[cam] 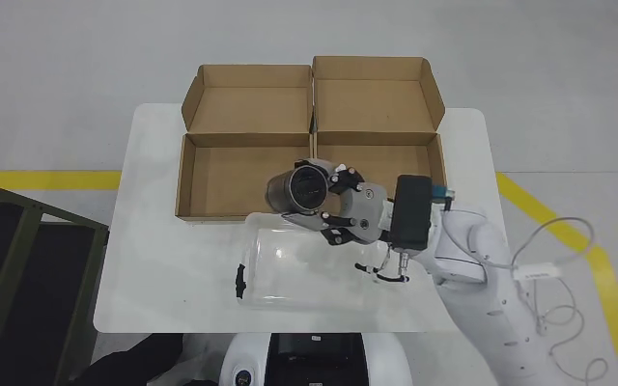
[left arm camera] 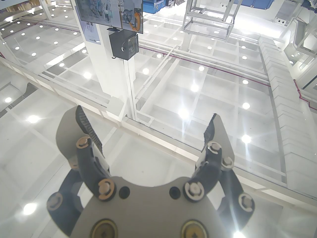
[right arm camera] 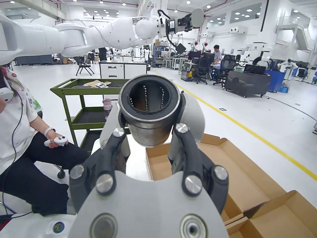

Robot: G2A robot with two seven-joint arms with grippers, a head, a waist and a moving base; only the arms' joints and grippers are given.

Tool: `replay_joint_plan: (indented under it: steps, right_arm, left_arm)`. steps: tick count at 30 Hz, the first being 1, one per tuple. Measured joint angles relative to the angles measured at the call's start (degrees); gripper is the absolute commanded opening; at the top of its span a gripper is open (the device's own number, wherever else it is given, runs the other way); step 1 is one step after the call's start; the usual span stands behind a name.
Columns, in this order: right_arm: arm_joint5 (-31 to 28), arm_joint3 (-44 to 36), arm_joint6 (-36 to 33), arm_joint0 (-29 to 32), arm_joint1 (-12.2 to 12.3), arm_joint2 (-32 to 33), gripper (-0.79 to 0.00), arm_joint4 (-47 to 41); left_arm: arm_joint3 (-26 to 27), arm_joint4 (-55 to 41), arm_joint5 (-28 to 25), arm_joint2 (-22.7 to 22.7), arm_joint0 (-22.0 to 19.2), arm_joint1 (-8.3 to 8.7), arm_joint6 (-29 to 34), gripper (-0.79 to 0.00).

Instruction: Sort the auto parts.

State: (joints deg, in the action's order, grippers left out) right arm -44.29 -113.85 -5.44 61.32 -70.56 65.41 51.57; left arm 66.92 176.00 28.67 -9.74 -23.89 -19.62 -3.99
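Boxes of brown cardboard, the left box (cam: 227, 181) and the right box (cam: 386, 159), stand side by side at the far edge of the white table (cam: 154, 270), lids folded back and brown floors showing. Nearer the robot sits a clear plastic bin (cam: 290, 280) with a black latch (cam: 239, 280), the tabletop visible through its walls. A green cart (right arm camera: 74, 87) stands beside the table. The right gripper (cam: 311, 191) clamps a steel auto part (cam: 294, 188), a thick sleeve with rows of small balls lining its bore, its two fingers pressed against opposite sides. The part hangs over the near right corner of the left box, just past the bin's far wall. The left gripper (left arm camera: 146, 120) is raised high and points toward the ceiling, jaws spread wide with nothing between them.
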Motion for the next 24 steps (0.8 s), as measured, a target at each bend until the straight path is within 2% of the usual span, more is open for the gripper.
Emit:
replay_joint_plan:
  steps: [9,24]
  right_arm:
    - [1.65,0.72,-2.96,-0.67,0.06,-0.66,-0.785,0.08]
    - [5.79,6.61,-5.49,-2.28,-0.77,-6.87,-0.785,3.85]
  left_arm:
    - [0.0,0.0,0.0,0.0,0.0,0.0,0.0,0.0]
    - [0.0,0.0,0.0,0.0,0.0,0.0,0.0,0.0]
